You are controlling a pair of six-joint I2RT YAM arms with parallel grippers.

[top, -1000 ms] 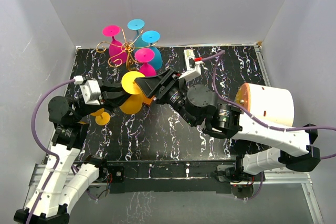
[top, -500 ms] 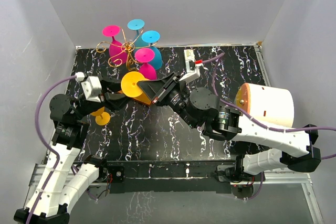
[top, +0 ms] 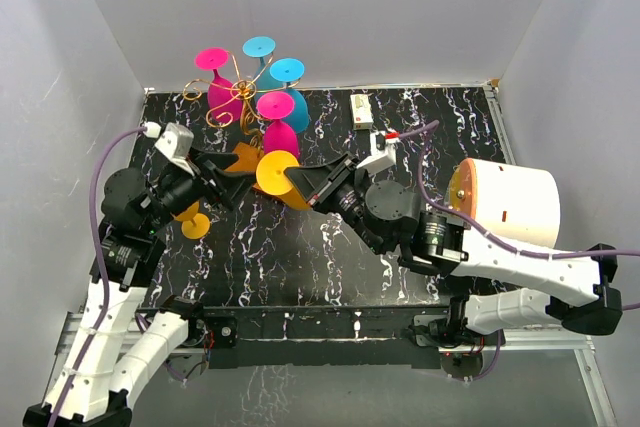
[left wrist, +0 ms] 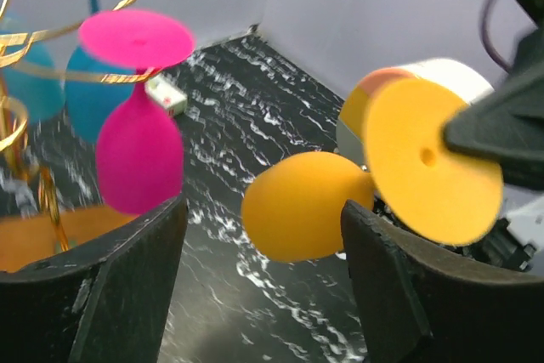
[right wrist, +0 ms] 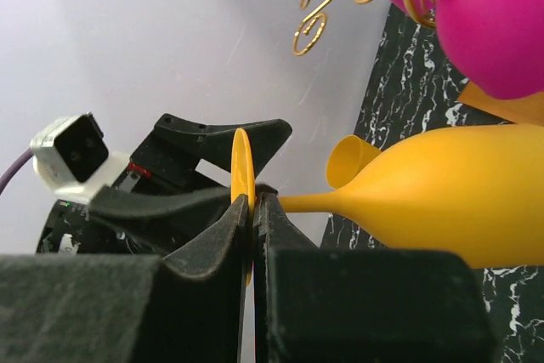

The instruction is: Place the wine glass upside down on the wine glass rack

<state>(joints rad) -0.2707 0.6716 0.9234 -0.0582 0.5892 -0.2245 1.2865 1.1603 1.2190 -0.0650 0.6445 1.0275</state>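
Reaching left, your right fingers point(right wrist: 204, 248) pinch the sideways wine glass point(right wrist: 442, 201) by its foot; your left fingers point(left wrist: 119, 286) stand spread, short of the glass.

You have a black marbled table point(top: 300, 267), white walls point(top: 400, 7) around it. Back centre: small white box point(top: 361, 110), lying flat. Right edge: white roll point(top: 512, 199), orange end facing left. Back left: pink glasses point(top: 271, 105) and blue glasses point(top: 287, 71), feet up.

The wine glass point(top: 276, 173) lies sideways: foot between the right gripper's point(top: 300, 181) fingers, bowl beyond the left gripper's point(top: 226, 177) fingers. The wine glass rack point(top: 240, 95) stands ahead of the left gripper.
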